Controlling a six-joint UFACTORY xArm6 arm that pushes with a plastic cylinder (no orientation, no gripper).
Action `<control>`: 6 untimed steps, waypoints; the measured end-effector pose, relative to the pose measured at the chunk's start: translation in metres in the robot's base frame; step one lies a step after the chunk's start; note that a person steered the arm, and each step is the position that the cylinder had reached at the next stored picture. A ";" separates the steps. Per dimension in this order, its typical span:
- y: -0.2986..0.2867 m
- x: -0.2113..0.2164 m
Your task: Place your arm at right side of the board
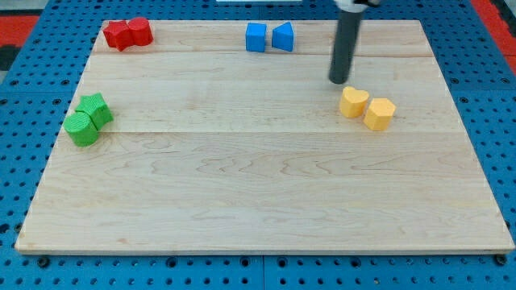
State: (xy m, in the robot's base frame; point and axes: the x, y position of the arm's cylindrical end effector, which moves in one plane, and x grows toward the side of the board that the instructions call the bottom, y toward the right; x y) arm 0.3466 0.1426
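Note:
My tip (339, 81) is at the end of the dark rod that comes down from the view's top, right of centre on the wooden board (258, 193). It stands just above and slightly left of a yellow heart-shaped block (353, 101), with a small gap between them. A yellow hexagonal block (379, 113) touches that heart block on its right side.
Two red blocks (128, 34) sit together at the board's top left. A blue cube (255, 37) and a blue wedge-like block (282, 36) sit at the top centre. Two green blocks (88, 119) sit at the left edge. Blue pegboard surrounds the board.

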 end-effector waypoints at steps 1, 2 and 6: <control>0.052 0.050; 0.043 0.064; 0.072 0.029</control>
